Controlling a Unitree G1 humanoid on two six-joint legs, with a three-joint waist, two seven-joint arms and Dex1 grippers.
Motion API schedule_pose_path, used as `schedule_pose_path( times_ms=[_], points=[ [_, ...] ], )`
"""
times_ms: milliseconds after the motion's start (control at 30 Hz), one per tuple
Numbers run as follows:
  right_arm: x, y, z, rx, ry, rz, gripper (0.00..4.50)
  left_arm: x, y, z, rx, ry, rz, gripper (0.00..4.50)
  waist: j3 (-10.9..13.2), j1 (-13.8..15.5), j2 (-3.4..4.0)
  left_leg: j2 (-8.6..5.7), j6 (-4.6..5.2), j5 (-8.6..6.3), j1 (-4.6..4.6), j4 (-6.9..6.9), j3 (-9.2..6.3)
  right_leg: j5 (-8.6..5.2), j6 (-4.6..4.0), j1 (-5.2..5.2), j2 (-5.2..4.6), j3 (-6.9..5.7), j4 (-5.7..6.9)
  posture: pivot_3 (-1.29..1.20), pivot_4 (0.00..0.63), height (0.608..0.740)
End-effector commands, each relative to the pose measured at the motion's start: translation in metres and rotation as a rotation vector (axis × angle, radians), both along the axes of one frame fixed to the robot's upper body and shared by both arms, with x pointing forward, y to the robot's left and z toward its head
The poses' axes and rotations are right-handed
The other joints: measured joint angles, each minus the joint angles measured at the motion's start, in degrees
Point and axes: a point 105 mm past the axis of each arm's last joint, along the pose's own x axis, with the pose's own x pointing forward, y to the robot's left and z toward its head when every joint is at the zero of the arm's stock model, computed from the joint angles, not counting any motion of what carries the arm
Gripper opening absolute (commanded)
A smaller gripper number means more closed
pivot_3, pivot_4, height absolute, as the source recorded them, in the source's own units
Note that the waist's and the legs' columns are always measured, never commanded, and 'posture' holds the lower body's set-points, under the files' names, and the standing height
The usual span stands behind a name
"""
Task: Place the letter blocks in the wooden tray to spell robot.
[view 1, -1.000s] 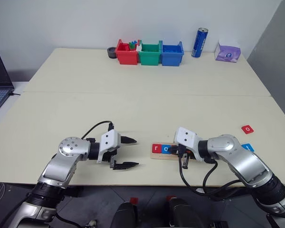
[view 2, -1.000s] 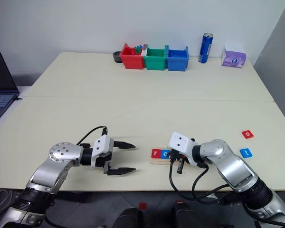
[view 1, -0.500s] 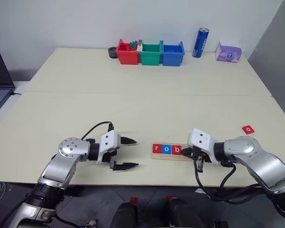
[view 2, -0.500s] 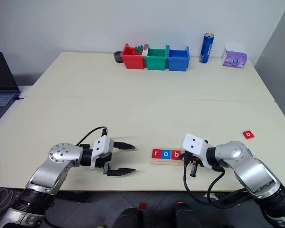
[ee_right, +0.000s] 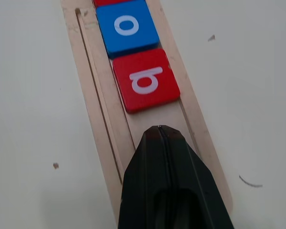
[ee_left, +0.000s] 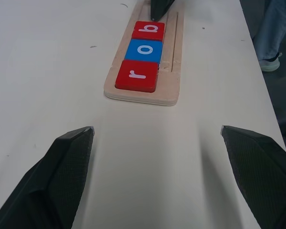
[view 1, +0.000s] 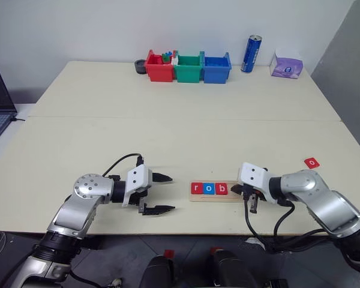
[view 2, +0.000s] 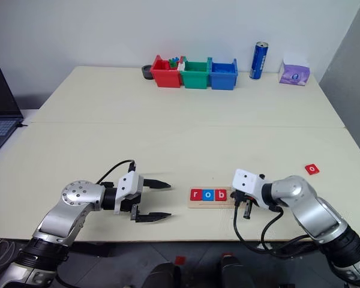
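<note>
Here the tray (view 1: pixel 216 191) lies near the front edge of the desk (view 1: pixel 180 132), between the two arms. Three blocks sit in it side by side: a red r (ee_left: pixel 137 76), a blue o (ee_left: pixel 144 50) and a red b (ee_right: pixel 146 80), filling the tray's left part; the stretch to the right of the b is bare wood. The right gripper (ee_right: pixel 164 143) has its jaws pressed together, and its tip hangs over that bare stretch, just beside the b; whether it touches the wood is hard to say. The left gripper (view 1: pixel 160 193) waits to the left of the tray, jaws spread wide and holding nothing, apart from the tray's end. Another red o block (view 1: pixel 311 162) lies on the desk well to the right. At the far edge stand three bins (view 1: pixel 188 66), a can (view 1: pixel 252 53) and a tissue pack (view 1: pixel 287 65).
</note>
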Motion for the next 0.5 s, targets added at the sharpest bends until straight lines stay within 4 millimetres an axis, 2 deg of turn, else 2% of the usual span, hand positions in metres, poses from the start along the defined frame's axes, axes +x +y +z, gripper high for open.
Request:
schedule_pose_path(
  times_ms=[33,500],
  points=[
    [0.001,0.007,0.009,0.014,-0.035,0.034,0.01,0.000,-0.001,0.007,-0.005,-0.033,-0.006,4.50,0.0,0.0,0.00,0.00,0.00,0.00,-0.01,0.00,0.00,0.00,-0.01,0.00,0.00,-0.01,0.00,0.00,0.150,0.740],
    [0.003,0.016,0.013,0.034,-0.060,0.050,0.01,0.000,-0.005,0.008,-0.007,-0.033,-0.009,4.50,0.0,0.0,0.00,-0.01,0.00,0.00,-0.01,0.00,-0.02,0.01,-0.02,0.00,-0.01,0.00,-0.01,0.00,0.150,0.740]
  ],
)
